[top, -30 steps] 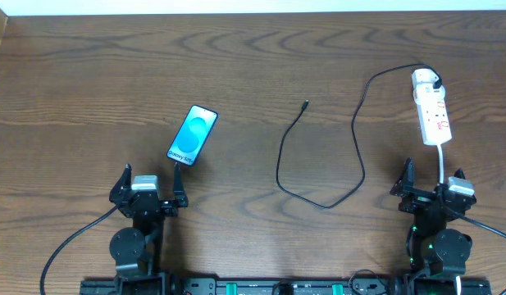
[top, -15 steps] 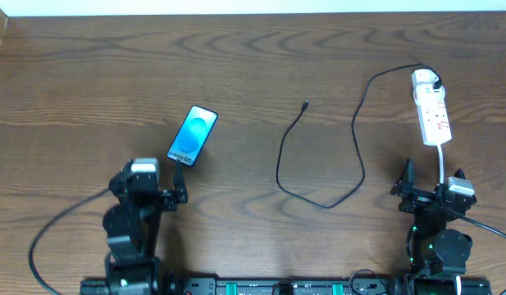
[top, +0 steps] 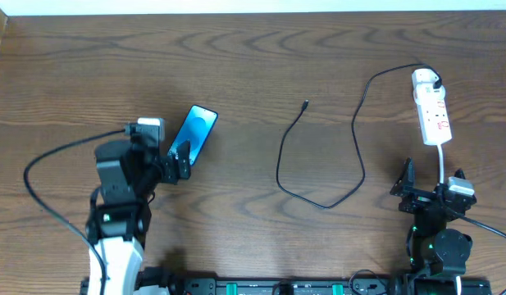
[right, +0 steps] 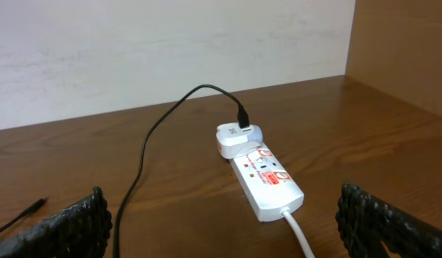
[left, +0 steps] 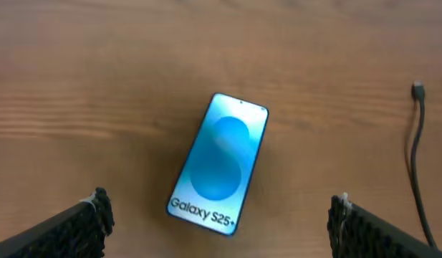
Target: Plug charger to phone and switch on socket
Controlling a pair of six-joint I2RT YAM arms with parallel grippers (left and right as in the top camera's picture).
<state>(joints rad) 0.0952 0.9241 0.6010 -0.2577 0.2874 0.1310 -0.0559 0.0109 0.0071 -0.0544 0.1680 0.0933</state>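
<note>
The phone (top: 197, 130) lies flat at the left centre, screen lit blue; in the left wrist view (left: 219, 162) it reads "Galaxy S25+". My left gripper (top: 157, 156) hovers open over the phone's near end, fingers (left: 219, 222) wide to either side. The black charger cable (top: 318, 201) loops across the middle, its free tip (top: 306, 104) pointing away; the tip also shows in the left wrist view (left: 418, 89). Its white plug head (right: 237, 136) sits in the white socket strip (top: 431, 117) at the right. My right gripper (top: 430, 190) rests open near the front edge, just short of the strip (right: 267, 179).
The strip's white cord (right: 299, 233) runs back toward my right arm. A wooden side wall (right: 400, 50) stands to the right of the strip. A pale wall (right: 170, 43) lies behind the table's far edge.
My left arm has moved forward from its rest pose, bringing the open gripper over the phone's near end. The right arm, cable and strip have not moved.
</note>
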